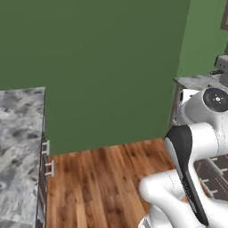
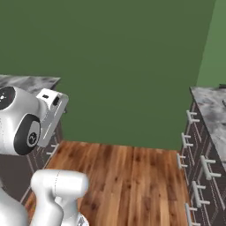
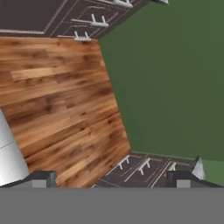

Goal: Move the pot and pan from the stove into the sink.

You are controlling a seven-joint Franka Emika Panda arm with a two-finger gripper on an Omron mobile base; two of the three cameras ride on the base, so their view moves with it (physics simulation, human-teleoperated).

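My pincer (image 3: 112, 177) gapes wide and empty above the brown plank floor (image 3: 57, 100), beside the flat green wall (image 3: 175, 78). Pot and pan unseen; I judge I'm in transit and must next find the stove.

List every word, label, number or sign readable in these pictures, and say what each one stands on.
No readable text in these pictures.
The dark round cap on the robot arm's joint carries a few pale specks, too small and blurred to read.
The green wall, wooden floor, marbled counter and cabinet fronts bear no writing.
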